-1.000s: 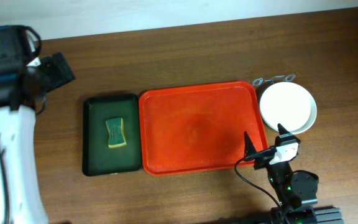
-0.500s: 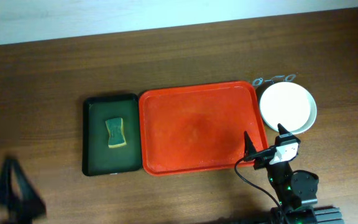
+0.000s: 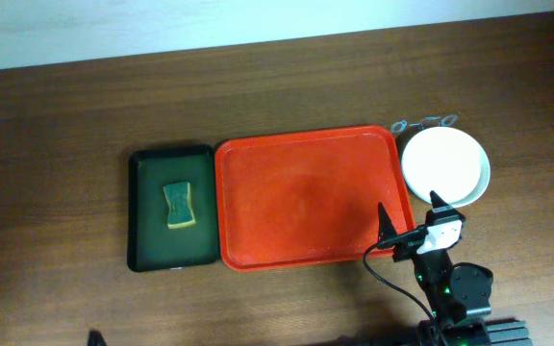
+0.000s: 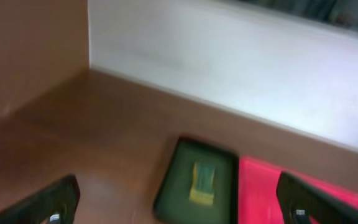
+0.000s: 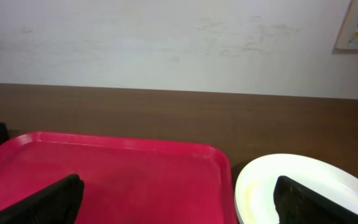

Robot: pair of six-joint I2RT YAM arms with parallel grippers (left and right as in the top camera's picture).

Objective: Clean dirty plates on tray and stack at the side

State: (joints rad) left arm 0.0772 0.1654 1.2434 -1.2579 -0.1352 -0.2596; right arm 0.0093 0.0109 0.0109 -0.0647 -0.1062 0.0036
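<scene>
The red tray (image 3: pixel 306 197) lies on the wooden table (image 3: pixel 258 86), and the plates (image 3: pixel 445 165) sit stacked just beside its right edge, by the far right corner (a cream-white one on top). The right gripper (image 3: pixel 410 211) hangs over the tray's near right corner, fingers spread wide with nothing between them. The left gripper (image 4: pixel 176 186), off to the tray's left past the dark green tray (image 3: pixel 147 207) and its sponge (image 3: pixel 179 207), gapes equally wide and holds nothing.
</scene>
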